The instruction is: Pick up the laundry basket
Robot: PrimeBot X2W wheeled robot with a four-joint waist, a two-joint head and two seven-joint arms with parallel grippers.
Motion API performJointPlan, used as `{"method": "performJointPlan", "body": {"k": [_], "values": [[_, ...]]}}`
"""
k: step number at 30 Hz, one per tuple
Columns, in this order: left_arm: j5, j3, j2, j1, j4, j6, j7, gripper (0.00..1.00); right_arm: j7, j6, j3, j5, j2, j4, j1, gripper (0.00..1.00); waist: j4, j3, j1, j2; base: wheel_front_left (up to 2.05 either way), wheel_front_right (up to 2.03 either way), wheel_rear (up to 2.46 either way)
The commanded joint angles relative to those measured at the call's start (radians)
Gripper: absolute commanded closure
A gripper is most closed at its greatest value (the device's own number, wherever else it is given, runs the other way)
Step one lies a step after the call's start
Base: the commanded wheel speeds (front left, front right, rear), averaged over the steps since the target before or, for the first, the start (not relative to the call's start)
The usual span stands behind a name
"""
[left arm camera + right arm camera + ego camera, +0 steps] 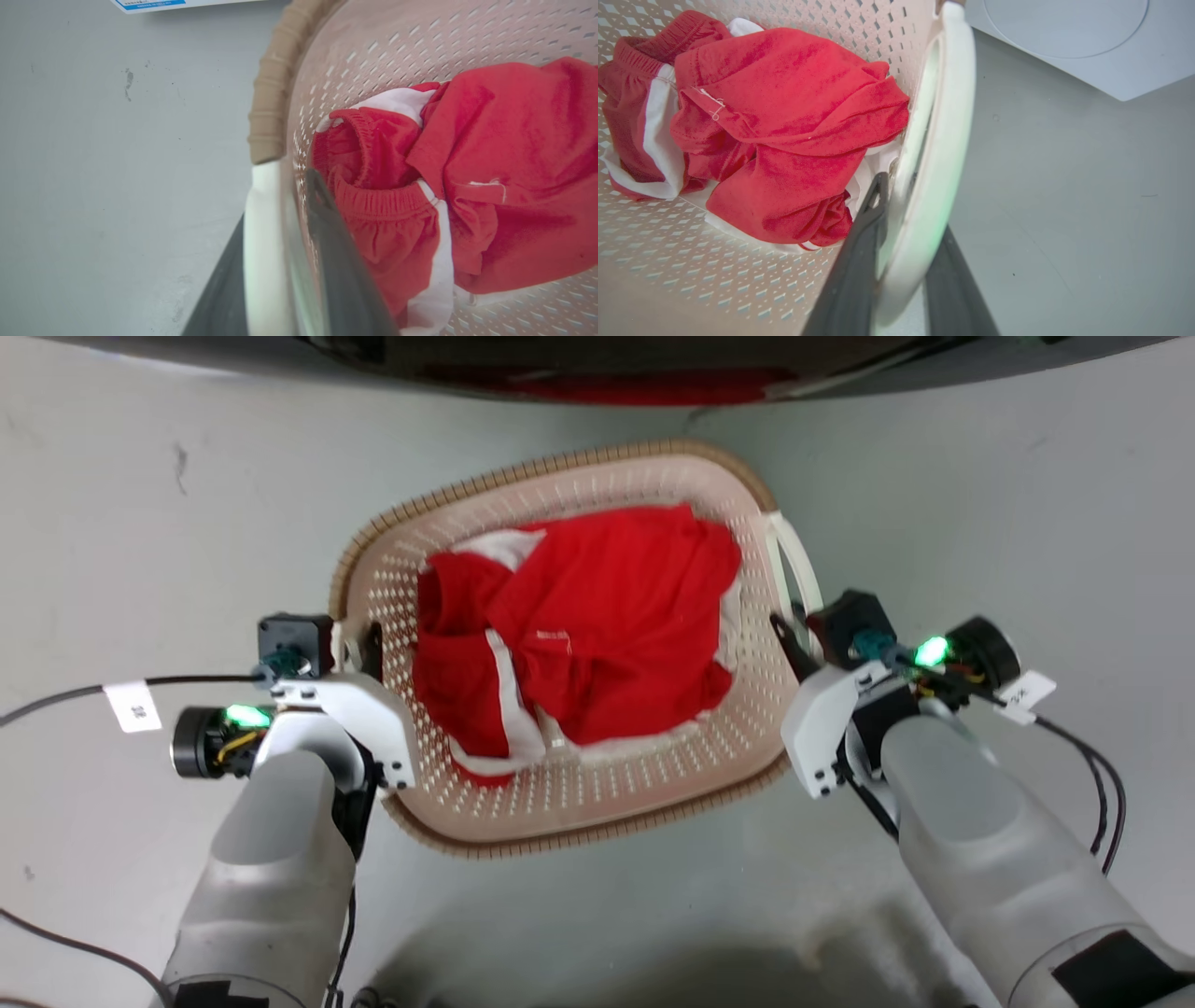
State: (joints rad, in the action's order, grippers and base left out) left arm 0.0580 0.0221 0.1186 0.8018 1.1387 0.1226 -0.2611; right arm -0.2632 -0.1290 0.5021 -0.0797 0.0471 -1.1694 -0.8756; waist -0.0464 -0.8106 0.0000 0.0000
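The laundry basket (560,803), cream with perforated walls and a brown woven-look rim, sits in the middle of the head view and holds red and white clothes (579,635). My left gripper (359,649) is at its left side. In the left wrist view the left gripper (275,200) has one dark finger on each side of the white handle (264,242), pressed against it. My right gripper (794,639) is at the right white handle (794,560). In the right wrist view the right gripper (911,205) straddles that handle (938,154) the same way.
A dark, curved machine front (597,364) with a red reflection spans the top edge of the head view, just beyond the basket. A white appliance panel (1064,42) shows past the right handle. Grey floor (980,504) surrounds the basket. Black cables (1102,784) trail from both wrists.
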Motion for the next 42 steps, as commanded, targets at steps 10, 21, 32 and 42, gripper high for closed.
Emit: {"method": "performJointPlan", "body": {"k": [10, 21, 32, 42], "values": [[0.032, 0.062, -0.019, -0.057, 0.107, 0.011, -0.006, 1.00, 0.020, -0.003, 0.062, -0.077, 0.006, -0.053, 0.091, 1.00, 0.031, 0.203, 0.0000, 0.0000, 0.00, 0.00, 0.00], [0.141, 0.195, -0.041, -0.123, 0.141, 0.012, 0.070, 1.00, 0.116, -0.003, 0.145, -0.189, 0.002, -0.059, 0.188, 1.00, 0.065, 0.413, 0.0000, 0.0000, 0.00, 0.00, 0.00], [0.233, 0.309, -0.054, -0.190, 0.144, 0.013, 0.150, 1.00, 0.165, -0.003, 0.192, -0.245, 0.001, -0.081, 0.258, 1.00, 0.073, 0.574, 0.0000, 0.0000, 0.00, 0.00, 0.00], [0.355, 0.426, -0.047, -0.259, 0.125, 0.013, 0.241, 1.00, 0.246, -0.003, 0.235, -0.293, 0.001, -0.105, 0.336, 1.00, 0.077, 0.716, 0.0000, 0.0000, 0.00, 0.00, 0.00]]}}
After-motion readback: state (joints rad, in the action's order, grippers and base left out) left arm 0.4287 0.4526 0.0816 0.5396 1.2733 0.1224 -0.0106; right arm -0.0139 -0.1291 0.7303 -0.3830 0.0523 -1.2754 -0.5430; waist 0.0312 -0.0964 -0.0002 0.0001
